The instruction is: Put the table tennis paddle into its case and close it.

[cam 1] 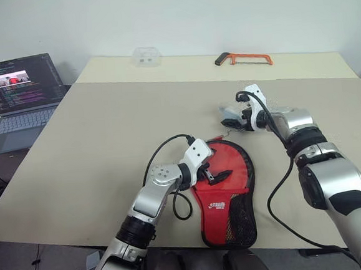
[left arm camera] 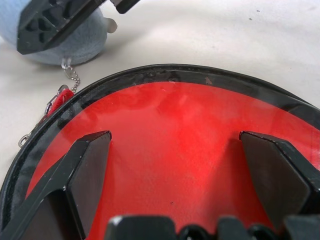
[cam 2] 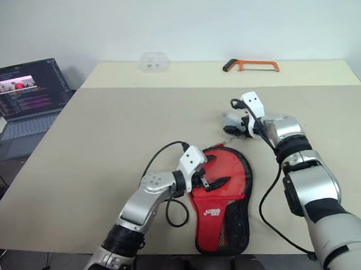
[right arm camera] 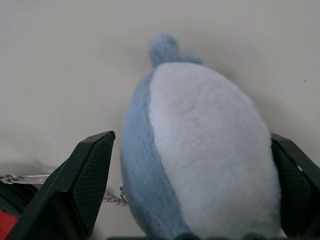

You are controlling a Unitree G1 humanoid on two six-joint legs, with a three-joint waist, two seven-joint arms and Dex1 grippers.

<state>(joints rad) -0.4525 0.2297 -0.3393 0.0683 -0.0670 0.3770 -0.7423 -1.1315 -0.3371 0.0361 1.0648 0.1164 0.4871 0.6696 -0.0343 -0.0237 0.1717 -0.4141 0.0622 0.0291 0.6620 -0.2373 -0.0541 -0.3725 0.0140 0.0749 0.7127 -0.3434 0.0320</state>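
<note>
Case (cam 1: 226,194) and paddle are found together at the near edge of the table (cam 1: 106,141), red windowed side up, with the red blade visible through the clear window, so the paddle is judged to be already inside. The left gripper (cam 1: 213,173) is held over the round head of the case with its fingers (left arm camera: 90,165) spread wide and clamped on nothing. The right gripper (cam 1: 232,117) is set just beyond the far rim of the case, its fingers (right arm camera: 85,180) equally wide apart on either side of a small blue-grey plush charm (right arm camera: 200,150), which is joined by a thin chain (left arm camera: 72,75) to the case; no grip on it is seen. Whether the zip is fully drawn cannot be told, so closing is judged to be what remains. Open tabletop lies to the left and far side; a hacksaw (cam 1: 243,58), a clear box (cam 1: 146,56) and a laptop (cam 1: 17,91) are well apart.
</note>
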